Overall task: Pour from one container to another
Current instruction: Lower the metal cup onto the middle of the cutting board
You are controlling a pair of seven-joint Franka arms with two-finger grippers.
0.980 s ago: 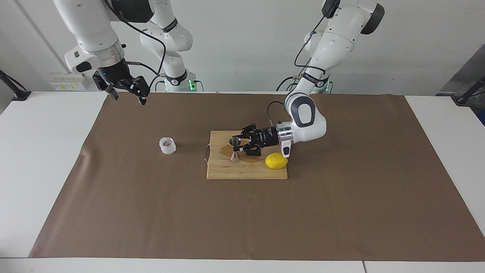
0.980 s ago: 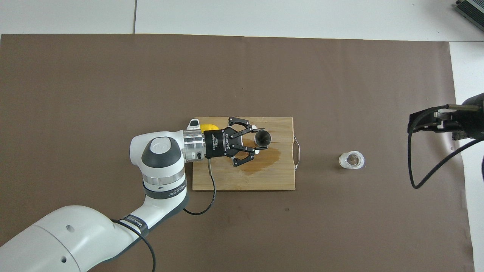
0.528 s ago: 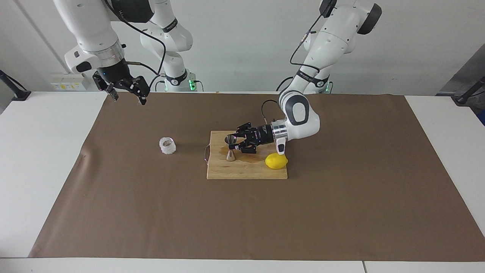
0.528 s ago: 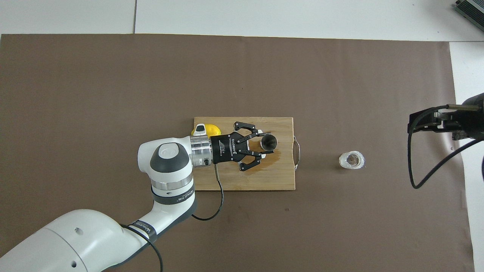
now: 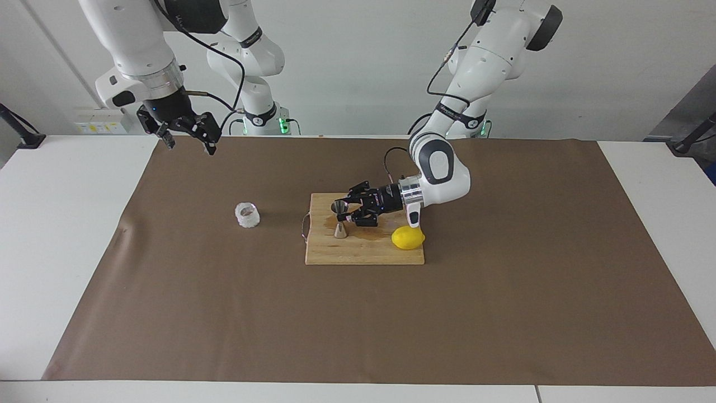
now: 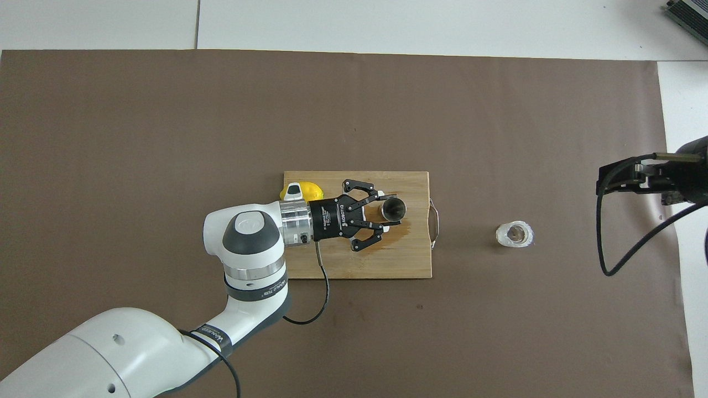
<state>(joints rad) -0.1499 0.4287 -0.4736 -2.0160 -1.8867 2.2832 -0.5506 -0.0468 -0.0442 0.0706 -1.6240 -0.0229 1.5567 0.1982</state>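
The steel hourglass jigger (image 5: 339, 220) (image 6: 394, 208) stands upright at the wooden cutting board's (image 5: 363, 253) (image 6: 354, 265) end toward the right arm. My left gripper (image 5: 348, 215) (image 6: 387, 210) lies level over the board, shut on the jigger's upper cup. Whether the jigger's base touches the board I cannot tell. The squat whitish glass cup (image 5: 248, 215) (image 6: 514, 234) sits alone on the brown mat, off the board toward the right arm's end. My right gripper (image 5: 190, 146) (image 6: 608, 179) hangs open and empty, high over the mat's edge, while its arm waits.
A yellow lemon (image 5: 408, 238) (image 6: 312, 190) lies on the board under the left arm's wrist. A dark wet stain (image 6: 390, 240) spreads on the board beside the jigger. A metal handle (image 6: 435, 224) sticks out from the board toward the cup.
The left gripper has carried the jigger a short way along the board toward the cup, mostly in the first half second. The right arm and the cup have not moved.
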